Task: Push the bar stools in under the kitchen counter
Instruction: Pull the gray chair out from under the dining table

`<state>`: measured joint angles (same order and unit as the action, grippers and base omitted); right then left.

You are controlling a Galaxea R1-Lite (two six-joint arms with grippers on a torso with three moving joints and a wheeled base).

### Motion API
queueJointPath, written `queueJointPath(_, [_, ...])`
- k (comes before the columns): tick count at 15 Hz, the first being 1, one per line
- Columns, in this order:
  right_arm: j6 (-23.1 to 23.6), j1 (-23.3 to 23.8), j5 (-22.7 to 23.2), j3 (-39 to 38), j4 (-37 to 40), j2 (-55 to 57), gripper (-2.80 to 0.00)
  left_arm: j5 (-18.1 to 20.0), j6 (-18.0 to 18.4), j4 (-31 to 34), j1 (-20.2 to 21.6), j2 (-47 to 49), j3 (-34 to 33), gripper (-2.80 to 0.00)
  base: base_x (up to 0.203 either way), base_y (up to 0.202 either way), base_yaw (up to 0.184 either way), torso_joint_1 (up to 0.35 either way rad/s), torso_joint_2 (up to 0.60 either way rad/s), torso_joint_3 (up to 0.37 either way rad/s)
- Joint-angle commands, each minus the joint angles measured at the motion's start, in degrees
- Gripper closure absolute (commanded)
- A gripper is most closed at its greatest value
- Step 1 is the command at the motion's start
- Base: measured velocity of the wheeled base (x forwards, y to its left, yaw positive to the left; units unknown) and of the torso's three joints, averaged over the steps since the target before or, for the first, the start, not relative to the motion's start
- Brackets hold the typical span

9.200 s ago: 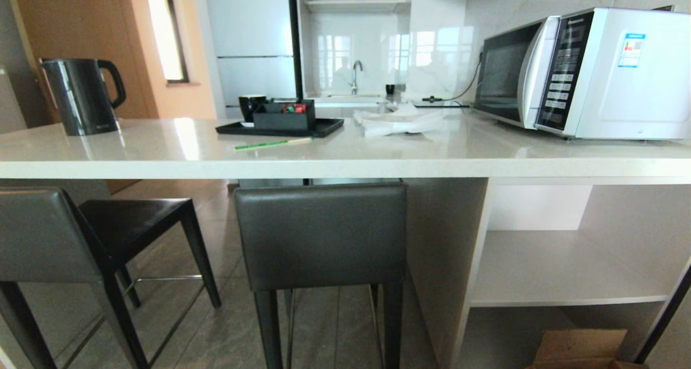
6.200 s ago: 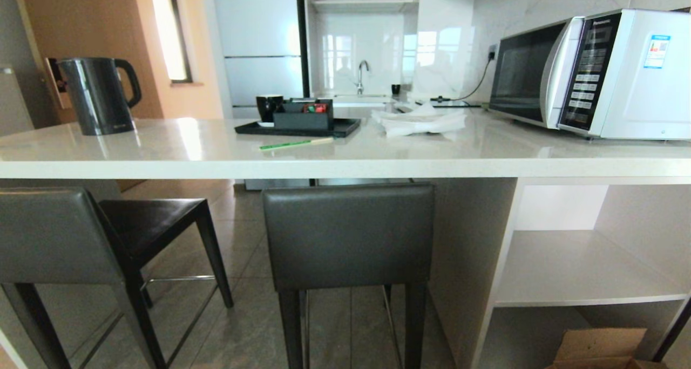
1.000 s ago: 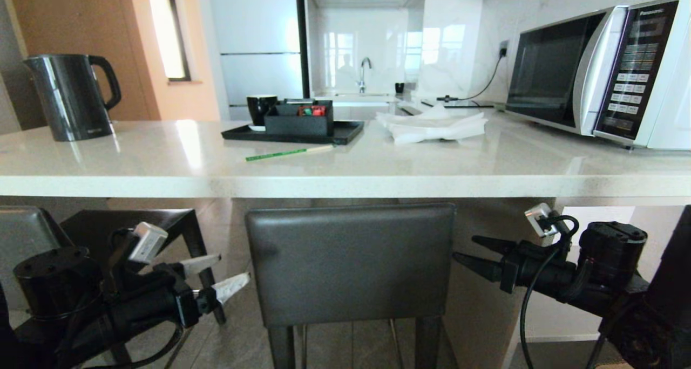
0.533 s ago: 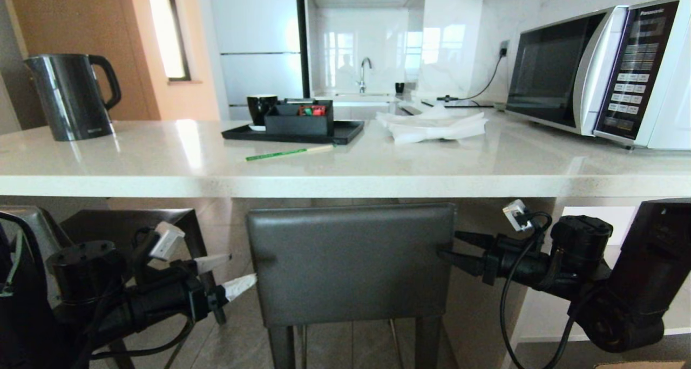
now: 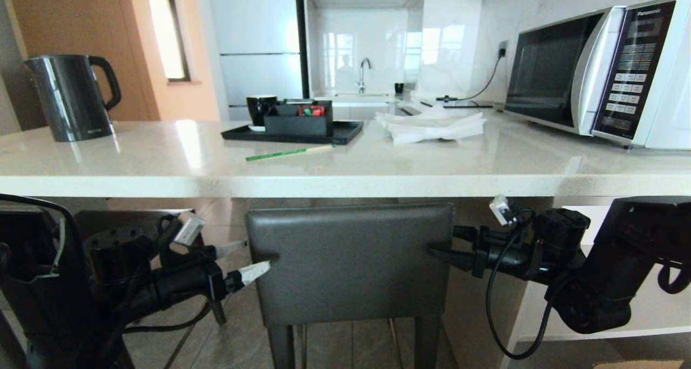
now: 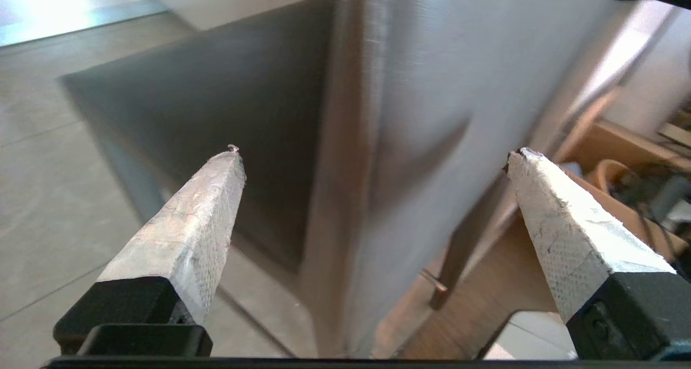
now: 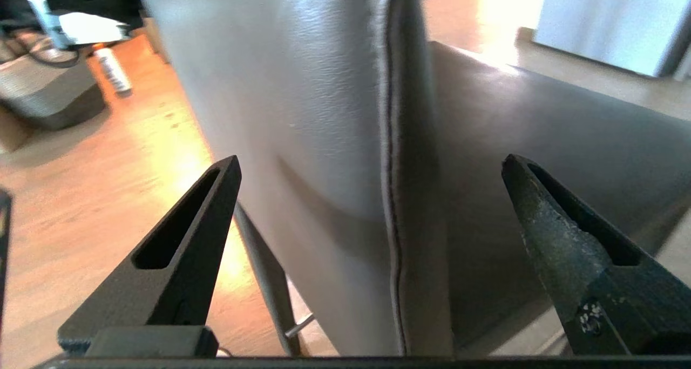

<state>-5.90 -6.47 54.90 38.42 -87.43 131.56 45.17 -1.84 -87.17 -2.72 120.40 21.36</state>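
One bar stool stands before me, its dark grey backrest just below the edge of the white kitchen counter. My left gripper is open at the backrest's left side. In the left wrist view, that gripper straddles the backrest's edge, with the seat beyond. My right gripper is open at the right side. In the right wrist view, it straddles the stitched edge of the backrest. The second bar stool's seat shows at far left, mostly hidden by my left arm.
On the counter are a black kettle, a black tray with a box and cup, a green stick, white paper and a microwave. White shelves lie behind my right arm.
Over the last second both grippers moved inward from beside the stool to the backrest's two side edges. In the oldest frames no arm was in view and the camera stood farther back.
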Motion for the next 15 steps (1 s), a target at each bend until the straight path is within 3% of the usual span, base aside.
queueJointPath(1, [-0.2, -0.5, 1.9, 0.0, -0.2, 0.9, -2.80, 0.8, 0.0, -0.5, -1.0, 1.1, 0.5, -2.80, 0.000, 0.000, 0.000, 0.000, 0.00, 0.000])
queueJointPath(4, [-0.2, -4.3, 4.7, -4.1, -0.2, -0.6, -2.80, 1.5, 1.2, -0.5, -4.0, 1.1, 0.1, -2.80, 0.000, 0.000, 0.000, 0.000, 0.00, 0.000])
queueJointPath(10, [0.0, -9.7, 6.4, -11.7, -0.2, -8.4, -2.80, 2.6, 2.5, -0.5, -1.5, 1.8, -0.4, -2.80, 0.000, 0.000, 0.000, 0.000, 0.00, 0.000])
queueJointPath(15, [-0.5, -7.3, 5.0, -9.1, -0.2, -7.0, -2.80, 4.4, 2.6, -0.5, -1.3, 0.1, -1.9, -2.80, 0.000, 0.000, 0.000, 0.000, 0.00, 0.000])
